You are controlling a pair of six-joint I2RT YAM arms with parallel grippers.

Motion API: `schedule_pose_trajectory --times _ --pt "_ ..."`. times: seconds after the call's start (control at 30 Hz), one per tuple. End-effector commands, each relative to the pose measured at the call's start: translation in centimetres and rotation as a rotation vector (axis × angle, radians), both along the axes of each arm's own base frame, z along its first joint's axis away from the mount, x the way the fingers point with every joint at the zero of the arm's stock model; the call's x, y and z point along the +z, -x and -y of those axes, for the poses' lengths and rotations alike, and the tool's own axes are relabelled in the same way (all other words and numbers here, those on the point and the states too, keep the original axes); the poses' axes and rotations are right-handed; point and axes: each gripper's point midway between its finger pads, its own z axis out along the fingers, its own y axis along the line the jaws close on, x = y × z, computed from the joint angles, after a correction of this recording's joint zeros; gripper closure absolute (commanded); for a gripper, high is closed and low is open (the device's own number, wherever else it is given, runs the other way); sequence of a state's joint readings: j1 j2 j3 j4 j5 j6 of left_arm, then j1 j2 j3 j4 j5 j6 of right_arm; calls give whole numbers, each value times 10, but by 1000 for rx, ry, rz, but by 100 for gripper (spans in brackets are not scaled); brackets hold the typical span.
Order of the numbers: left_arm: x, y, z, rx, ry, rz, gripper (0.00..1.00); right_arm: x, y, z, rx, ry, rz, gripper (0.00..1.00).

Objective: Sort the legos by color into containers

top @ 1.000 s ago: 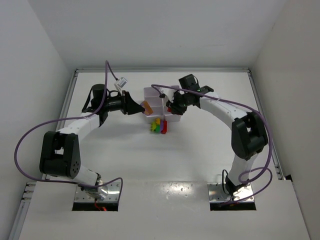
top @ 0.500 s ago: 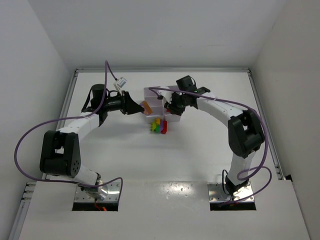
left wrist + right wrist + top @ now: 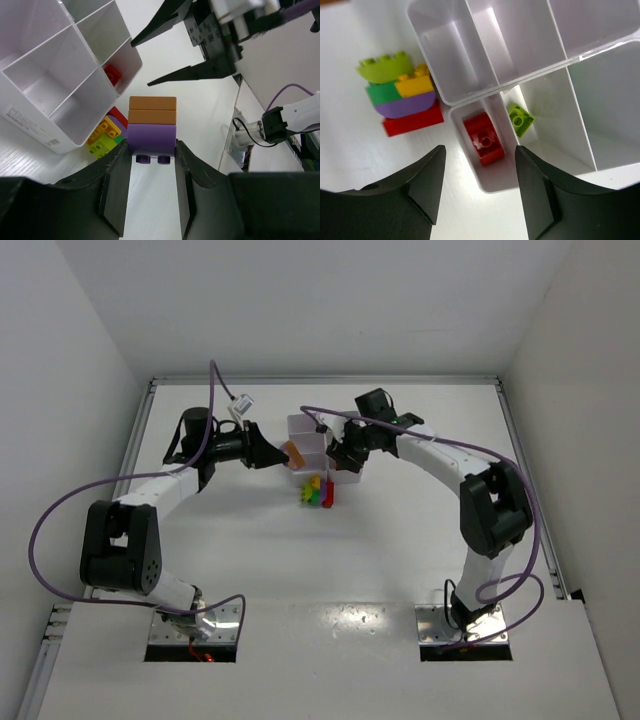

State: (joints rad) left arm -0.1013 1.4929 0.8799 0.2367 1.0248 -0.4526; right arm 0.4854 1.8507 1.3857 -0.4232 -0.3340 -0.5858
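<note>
The white six-compartment tray [image 3: 300, 420] stands at mid table. My left gripper [image 3: 280, 455] is shut on a purple brick [image 3: 152, 137] with an orange brick [image 3: 152, 110] stuck to its far end, held just left of the tray [image 3: 30, 120]. My right gripper [image 3: 345, 462] hangs open and empty over the tray's near right corner [image 3: 427, 55]. Below it [image 3: 479, 148] a red brick [image 3: 484, 139] lies in the corner compartment, and a lime brick [image 3: 521, 119] lies in the compartment beside it. The other compartments that show are empty.
A stuck-together clump of lime, green, yellow, purple and red bricks [image 3: 318, 492] lies on the table against the tray's near side; it also shows in the right wrist view [image 3: 402, 95]. The right gripper's black fingers [image 3: 190, 74] reach in beyond the held bricks.
The right gripper has shifted slightly over the tray's near right corner and has opened wider. The left arm and its held bricks have not moved.
</note>
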Motion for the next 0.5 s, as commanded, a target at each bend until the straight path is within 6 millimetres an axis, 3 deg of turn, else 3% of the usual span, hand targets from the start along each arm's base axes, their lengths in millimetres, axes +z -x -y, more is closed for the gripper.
schedule_pose_trajectory --times 0.0,0.03,0.1,0.13,0.23,0.3,0.47 --pt "24 -4 1 -53 37 108 95 81 4 -11 -4 -248 10 42" --pt "23 0 3 -78 58 101 95 97 16 -23 35 -358 -76 42" --pt "28 7 8 -120 74 111 95 120 26 -24 47 -470 -166 42" --pt "25 12 14 -152 88 102 95 129 45 -35 86 -555 -292 42" --pt "26 26 20 -239 119 79 94 146 58 -44 140 -712 -465 42" --pt "26 32 24 -268 126 79 94 147 73 -49 117 -789 -664 41" --pt "31 41 30 -318 139 74 91 153 71 -69 158 -843 -754 41"
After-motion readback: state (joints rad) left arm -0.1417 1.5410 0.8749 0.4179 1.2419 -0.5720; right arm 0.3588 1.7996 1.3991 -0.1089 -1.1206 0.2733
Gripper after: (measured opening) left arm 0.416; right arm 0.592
